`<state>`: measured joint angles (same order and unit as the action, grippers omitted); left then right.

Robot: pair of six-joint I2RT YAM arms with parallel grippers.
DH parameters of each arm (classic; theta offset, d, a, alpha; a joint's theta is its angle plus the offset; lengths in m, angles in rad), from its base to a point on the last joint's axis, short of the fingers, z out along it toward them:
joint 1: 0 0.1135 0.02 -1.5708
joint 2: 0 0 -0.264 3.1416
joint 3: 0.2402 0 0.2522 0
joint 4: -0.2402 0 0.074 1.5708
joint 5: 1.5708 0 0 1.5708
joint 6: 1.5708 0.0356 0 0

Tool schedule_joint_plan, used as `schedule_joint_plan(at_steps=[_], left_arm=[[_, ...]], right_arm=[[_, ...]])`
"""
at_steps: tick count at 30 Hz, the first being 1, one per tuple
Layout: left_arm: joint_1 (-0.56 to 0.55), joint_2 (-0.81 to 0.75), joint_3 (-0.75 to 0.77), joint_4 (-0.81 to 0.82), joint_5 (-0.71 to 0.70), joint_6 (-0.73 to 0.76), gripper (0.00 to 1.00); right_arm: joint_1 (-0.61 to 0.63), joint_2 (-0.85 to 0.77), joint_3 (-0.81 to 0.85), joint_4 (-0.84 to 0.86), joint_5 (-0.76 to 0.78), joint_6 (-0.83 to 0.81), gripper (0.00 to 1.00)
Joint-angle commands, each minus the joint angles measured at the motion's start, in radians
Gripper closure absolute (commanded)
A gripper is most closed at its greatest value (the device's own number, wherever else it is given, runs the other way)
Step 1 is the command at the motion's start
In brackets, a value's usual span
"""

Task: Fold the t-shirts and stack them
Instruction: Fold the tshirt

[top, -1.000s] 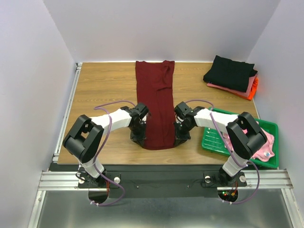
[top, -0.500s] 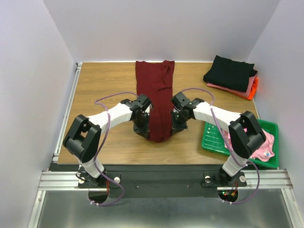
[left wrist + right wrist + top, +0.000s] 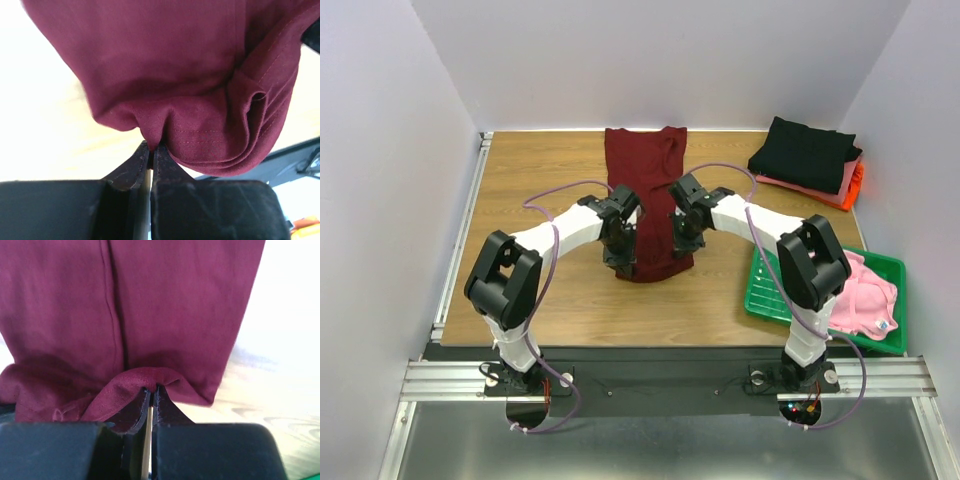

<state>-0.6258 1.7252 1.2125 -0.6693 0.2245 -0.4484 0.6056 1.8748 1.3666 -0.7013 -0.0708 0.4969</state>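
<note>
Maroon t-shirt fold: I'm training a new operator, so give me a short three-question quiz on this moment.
1. True or false: the left gripper and the right gripper are both shut on the maroon t-shirt.
2. Fill in: the top t-shirt of the folded stack at the far right corner is ____.
3. Where does the light pink t-shirt lie? A on the folded stack; B in the green tray; C on top of the maroon t-shirt.
Key: 1 true; 2 black; 3 B.
</note>
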Motion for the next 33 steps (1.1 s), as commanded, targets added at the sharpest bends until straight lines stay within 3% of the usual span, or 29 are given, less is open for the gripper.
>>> schedule_joint_plan(at_steps=[1,17,33], left_arm=[[0.041,0.028,0.081,0.000,-0.031,0.039,1.00],[0.164,0.209,0.295,0.023,-0.044,0.106,1.00],[0.267,0.447,0.686,-0.079,-0.024,0.189,1.00]], right_arm=[[-0.020,0.032,0.095,0.019,0.098,-0.041,1.00],[-0.093,0.181,0.325,0.040,0.198,-0.078,1.00],[-0.170,0.369,0.604,0.042,0.175,-0.121,1.00]])
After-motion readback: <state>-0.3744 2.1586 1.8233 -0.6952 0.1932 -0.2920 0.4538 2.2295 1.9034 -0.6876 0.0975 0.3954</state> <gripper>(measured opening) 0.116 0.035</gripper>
